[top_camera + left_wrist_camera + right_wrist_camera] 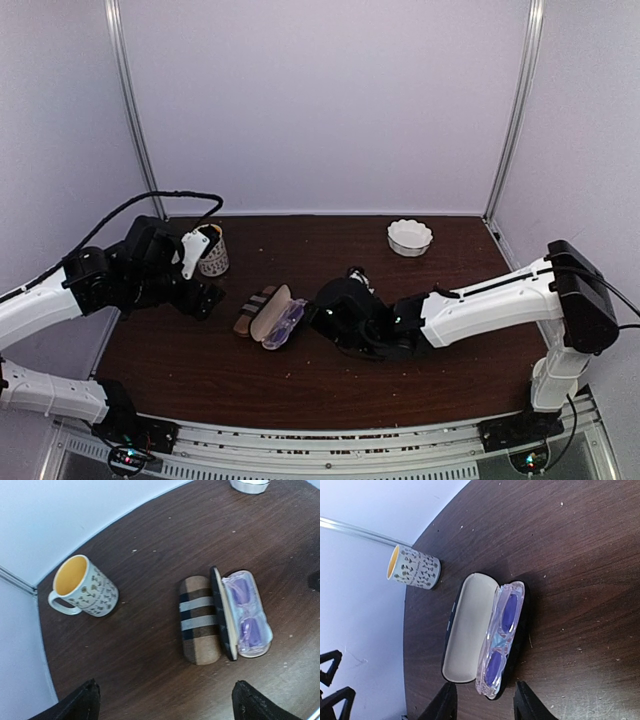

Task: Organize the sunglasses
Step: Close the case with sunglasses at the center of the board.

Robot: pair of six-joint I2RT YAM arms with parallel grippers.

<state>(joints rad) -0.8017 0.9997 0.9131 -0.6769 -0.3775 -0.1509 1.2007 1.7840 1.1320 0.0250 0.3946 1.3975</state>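
At mid-table the pink sunglasses (500,640) lie in the open black case (469,625), long axis running near to far, just left of my right jaws, which stand partly open and empty. My left jaws, wide and empty, hang farther off left.

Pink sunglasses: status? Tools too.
Left tool open, hovering clear. Right tool open, at end of black case. Pink sunglasses lying inside, lid open. Tan striped case alongside, not blocking.
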